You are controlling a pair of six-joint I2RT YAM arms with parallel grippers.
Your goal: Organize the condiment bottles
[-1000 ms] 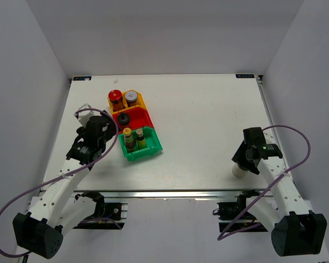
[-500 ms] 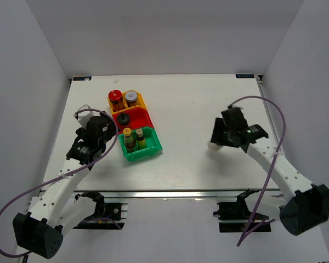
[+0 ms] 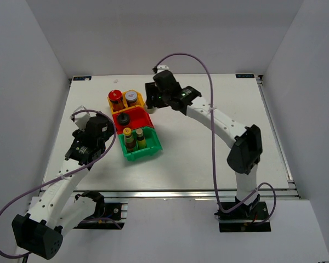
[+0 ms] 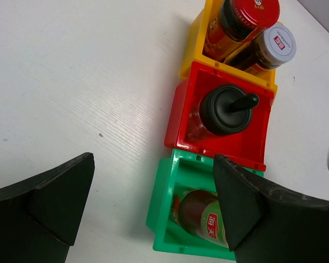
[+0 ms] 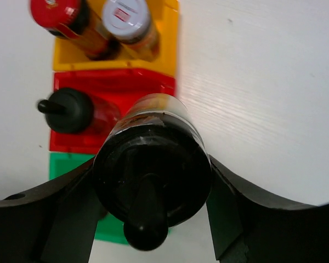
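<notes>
My right gripper (image 3: 152,103) is shut on a black-lidded jar (image 5: 152,183) and holds it above the right edge of the red bin (image 5: 153,82). A second black-lidded jar (image 3: 123,118) stands in the left of that red bin (image 3: 137,116); it also shows in the right wrist view (image 5: 71,109) and the left wrist view (image 4: 227,107). The red-capped jar (image 3: 115,96) and the silver-capped jar (image 3: 131,97) stand in the yellow bin (image 3: 142,102). Two slim yellow-capped bottles (image 3: 128,133) (image 3: 140,133) stand in the green bin (image 3: 153,143). My left gripper (image 3: 96,134) is open and empty, left of the bins.
The three bins stand in a touching row, yellow farthest, then red, then green, at the table's left centre. The right arm (image 3: 219,118) stretches diagonally across the table's middle, its cable looping above. The table's left edge (image 3: 60,137) runs close to my left arm.
My right arm has swung from the table's front right across to the bins, carrying the black-lidded jar. The left arm has hardly moved.
</notes>
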